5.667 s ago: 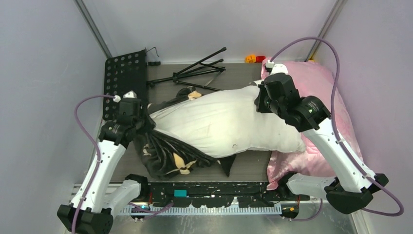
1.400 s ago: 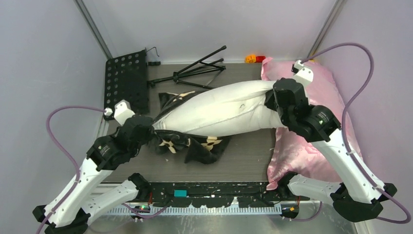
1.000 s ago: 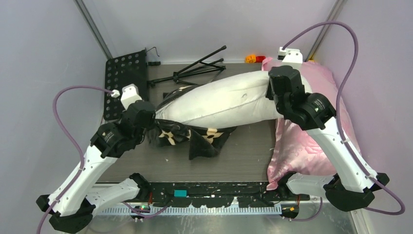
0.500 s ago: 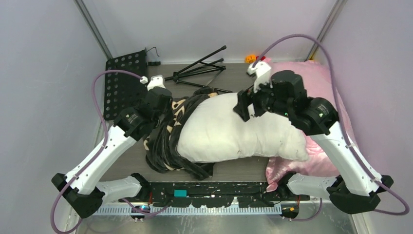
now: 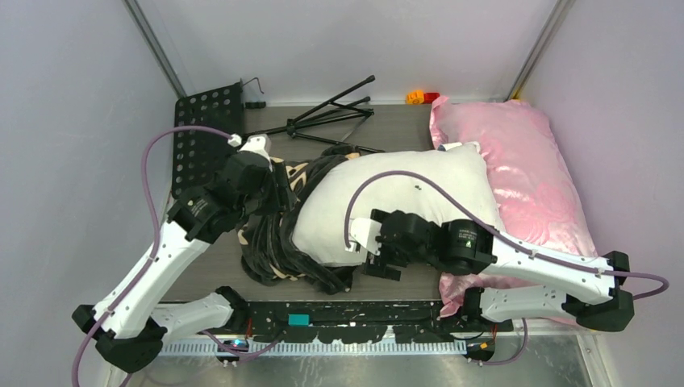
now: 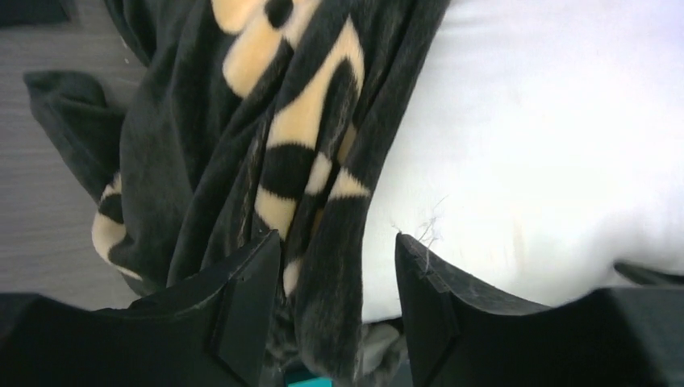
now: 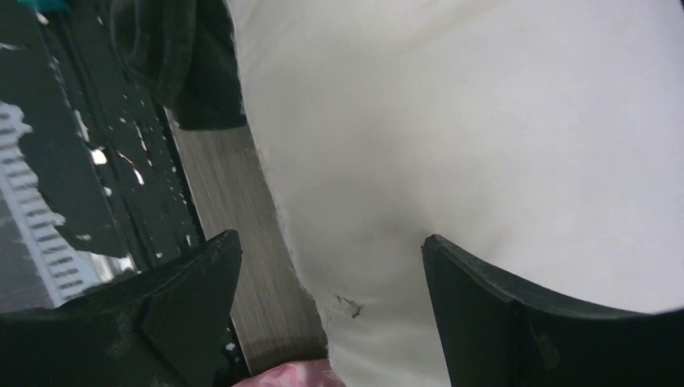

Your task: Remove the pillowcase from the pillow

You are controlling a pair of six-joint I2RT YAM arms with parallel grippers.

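The white pillow (image 5: 395,193) lies across the middle of the table, its right end resting on a pink one. The black pillowcase (image 5: 270,246) with tan motifs is bunched around its left end. My left gripper (image 5: 278,197) hovers over that bunch. In the left wrist view this gripper (image 6: 335,250) is open, and a loose fold of pillowcase (image 6: 242,161) hangs between the fingers beside the bare pillow (image 6: 548,145). My right gripper (image 5: 377,256) sits low at the pillow's near edge. In the right wrist view it (image 7: 331,242) is open, straddling the seam of the pillow (image 7: 484,121) and gripping nothing.
A shiny pink satin pillow (image 5: 524,169) fills the right side. A black perforated plate (image 5: 208,133) and a folded black tripod (image 5: 323,121) lie at the back left. Small orange and red toys (image 5: 419,97) sit by the back wall. A black rail (image 5: 347,310) runs along the near edge.
My right arm has swung from over the pillow's far right end down to its near edge. My left gripper has opened and let go of the pillowcase fold. The pillow has settled flat.
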